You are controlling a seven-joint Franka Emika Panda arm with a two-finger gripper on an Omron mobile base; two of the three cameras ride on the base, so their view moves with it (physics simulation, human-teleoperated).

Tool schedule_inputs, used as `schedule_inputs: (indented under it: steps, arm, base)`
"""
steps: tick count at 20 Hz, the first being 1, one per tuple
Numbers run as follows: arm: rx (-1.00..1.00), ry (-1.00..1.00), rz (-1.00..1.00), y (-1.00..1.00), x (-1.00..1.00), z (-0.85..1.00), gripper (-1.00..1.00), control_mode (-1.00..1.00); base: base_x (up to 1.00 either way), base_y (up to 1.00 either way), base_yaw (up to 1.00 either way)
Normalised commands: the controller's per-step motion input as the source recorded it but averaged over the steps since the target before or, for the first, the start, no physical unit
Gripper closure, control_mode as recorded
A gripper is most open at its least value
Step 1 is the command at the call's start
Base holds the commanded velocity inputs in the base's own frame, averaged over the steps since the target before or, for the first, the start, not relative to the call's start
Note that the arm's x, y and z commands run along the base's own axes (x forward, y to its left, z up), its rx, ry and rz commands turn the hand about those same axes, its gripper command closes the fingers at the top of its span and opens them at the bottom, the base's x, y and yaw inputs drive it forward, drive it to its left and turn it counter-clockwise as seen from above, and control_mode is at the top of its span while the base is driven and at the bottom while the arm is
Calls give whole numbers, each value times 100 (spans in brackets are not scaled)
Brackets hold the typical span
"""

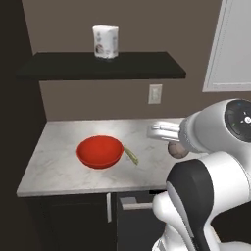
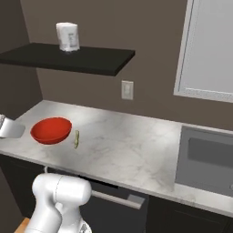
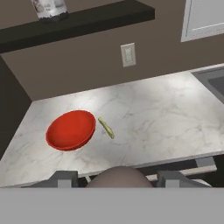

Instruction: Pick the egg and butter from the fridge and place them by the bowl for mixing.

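Pinkish egg point(image 3: 119, 176) between closed jaws.

A home kitchen: a marble-patterned counter point(image 2: 136, 145) over dark cabinets point(image 1: 68, 220), a sink point(image 2: 205, 159) at its right edge, a dark wall shelf point(image 1: 103, 66), a wall outlet point(image 2: 127, 89).

On my bench point(image 1: 59, 166) the bowl point(image 1: 99, 151) sits toward the left end, with the butter point(image 1: 130, 154) lying just beside it on its right. A wall shelf point(image 1: 103, 66) hangs above, carrying a packet point(image 1: 105, 41). An outlet point(image 1: 155, 93) is on the wall behind. My claw point(image 3: 118, 180) holds the egg point(image 1: 177, 149) over the bench's front edge, right of the butter.
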Motion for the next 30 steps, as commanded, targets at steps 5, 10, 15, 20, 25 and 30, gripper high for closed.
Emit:
schedule_inputs:
  steps: [5, 10, 15, 20, 25, 30]
  arm:
    - [0, 0, 0, 0, 0, 0, 100, 100]
    - [0, 0, 0, 0, 0, 0, 100, 100]
    - [0, 0, 0, 0, 0, 0, 100, 100]
    - [0, 0, 0, 0, 0, 0, 100, 100]
    - [0, 5, 0, -10, 1, -7, 100, -100]
    - [3, 24, 8, -35, 0, -41, 100, -100]
  base:
    - [31, 15, -14]
    - [28, 43, -18]
    - [36, 46, -17]
    - [42, 0, -5]
    - [15, -2, 0]
    - [0, 0, 0]
